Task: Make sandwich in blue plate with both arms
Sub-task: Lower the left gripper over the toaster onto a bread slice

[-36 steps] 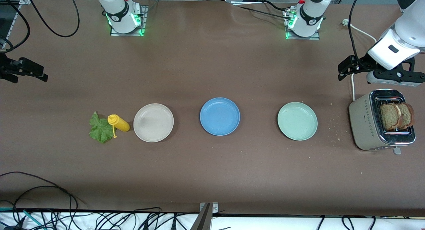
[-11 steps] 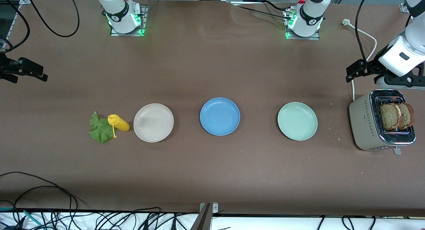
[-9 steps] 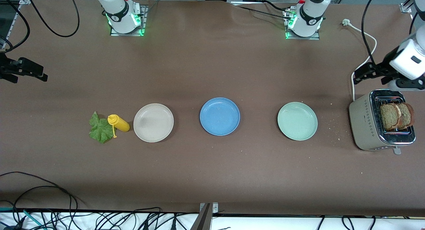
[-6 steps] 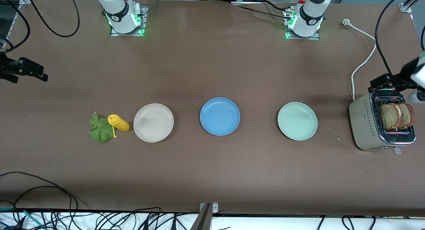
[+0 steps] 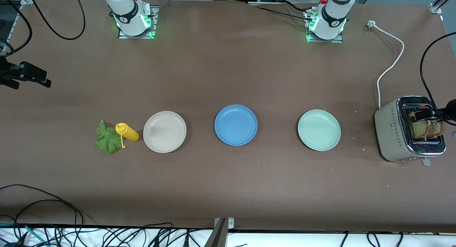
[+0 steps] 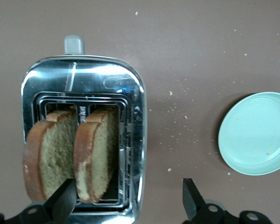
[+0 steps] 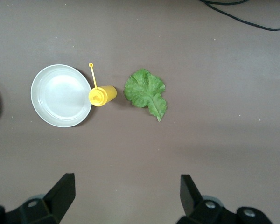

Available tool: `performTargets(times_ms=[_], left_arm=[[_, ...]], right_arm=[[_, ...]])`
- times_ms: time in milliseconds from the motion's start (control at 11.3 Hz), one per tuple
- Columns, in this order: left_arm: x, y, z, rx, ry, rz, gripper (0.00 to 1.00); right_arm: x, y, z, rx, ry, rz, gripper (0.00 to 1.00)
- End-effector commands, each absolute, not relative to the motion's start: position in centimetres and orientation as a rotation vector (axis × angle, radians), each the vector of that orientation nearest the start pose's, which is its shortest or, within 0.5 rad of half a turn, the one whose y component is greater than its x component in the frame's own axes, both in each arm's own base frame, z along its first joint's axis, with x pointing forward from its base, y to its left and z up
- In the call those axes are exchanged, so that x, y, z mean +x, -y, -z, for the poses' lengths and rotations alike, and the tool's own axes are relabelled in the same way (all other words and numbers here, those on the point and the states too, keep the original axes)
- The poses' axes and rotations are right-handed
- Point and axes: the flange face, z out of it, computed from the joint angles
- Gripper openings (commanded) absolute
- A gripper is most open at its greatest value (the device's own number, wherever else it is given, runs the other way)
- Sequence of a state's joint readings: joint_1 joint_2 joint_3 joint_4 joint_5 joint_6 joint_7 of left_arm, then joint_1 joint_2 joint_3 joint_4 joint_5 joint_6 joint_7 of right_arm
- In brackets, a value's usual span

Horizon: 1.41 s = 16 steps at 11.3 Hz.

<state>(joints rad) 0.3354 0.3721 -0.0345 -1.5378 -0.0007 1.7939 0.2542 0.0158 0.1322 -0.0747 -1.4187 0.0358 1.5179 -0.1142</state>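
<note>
The two brown wholegrain bread slices point(image 6: 70, 154) are seen standing upright in the slots of the silver toaster point(image 5: 393, 133) at the left arm's end of the table point(image 5: 228, 72), raised enough to be gripped from above. The left gripper point(image 6: 128, 198) is held over the toaster with its fingers point(image 6: 63, 200) spread wide and empty; one finger sits just beside a slice, the other over bare table beside the toaster (a sideways correction is judged necessary before closing).

The round medium-blue plate point(image 5: 236, 124) lies empty at mid-table, between the beige-white plate point(image 5: 164, 131) and the pale mint-green plate point(image 5: 319, 129), within plausible reach of both arms.

The ruffled green lettuce leaf point(image 7: 145, 92) lies flat beside the yellow squeeze bottle point(image 7: 101, 95), toward the right arm's end. The right gripper point(image 7: 126, 196) waits above bare table near the leaf, fingers released and empty, presumably for its turn.

No sandwich part is yet on the blue plate.
</note>
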Motion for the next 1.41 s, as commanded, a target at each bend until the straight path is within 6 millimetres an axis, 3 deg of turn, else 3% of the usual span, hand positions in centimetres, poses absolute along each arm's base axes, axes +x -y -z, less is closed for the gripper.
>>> performTargets(times_ms=[0,176,265,353,529,617,970,1146,1323], left_arm=[[63.1,-22.7,-41.6,-3.143,-0.026,-0.160,1.00],[62.8,-23.9,-39.8,-3.166,-0.022,-0.179,1.00],[62.6,-24.0,-39.1,-3.170,-0.017,-0.199,0.89],[62.6,-24.0,-38.6,-3.175,0.003,-0.214,0.70],[62.4,-23.8,-37.8,-3.179,-0.002,-0.242,0.15],[62.4,-23.7,-38.1,-3.176,-0.020,-0.239,0.00],[62.7,-23.5,-40.0,-3.155,-0.036,-0.199,0.00],[62.4,-22.1,-42.7,-3.153,-0.062,-0.194,0.00],[62.1,-19.2,-47.1,-3.132,-0.125,-0.221,0.00]], right_arm=[[58.6,2.9,-62.1,-3.109,0.080,-0.048,1.00],[58.6,2.9,-62.1,-3.109,0.080,-0.048,1.00],[58.6,2.9,-62.1,-3.109,0.080,-0.048,1.00],[58.6,2.9,-62.1,-3.109,0.080,-0.048,1.00],[58.6,2.9,-62.1,-3.109,0.080,-0.048,1.00],[58.6,2.9,-62.1,-3.109,0.080,-0.048,1.00],[58.6,2.9,-62.1,-3.109,0.080,-0.048,1.00],[58.6,2.8,-62.1,-3.107,0.082,-0.048,1.00],[58.6,2.7,-62.1,-3.105,0.085,-0.047,1.00]])
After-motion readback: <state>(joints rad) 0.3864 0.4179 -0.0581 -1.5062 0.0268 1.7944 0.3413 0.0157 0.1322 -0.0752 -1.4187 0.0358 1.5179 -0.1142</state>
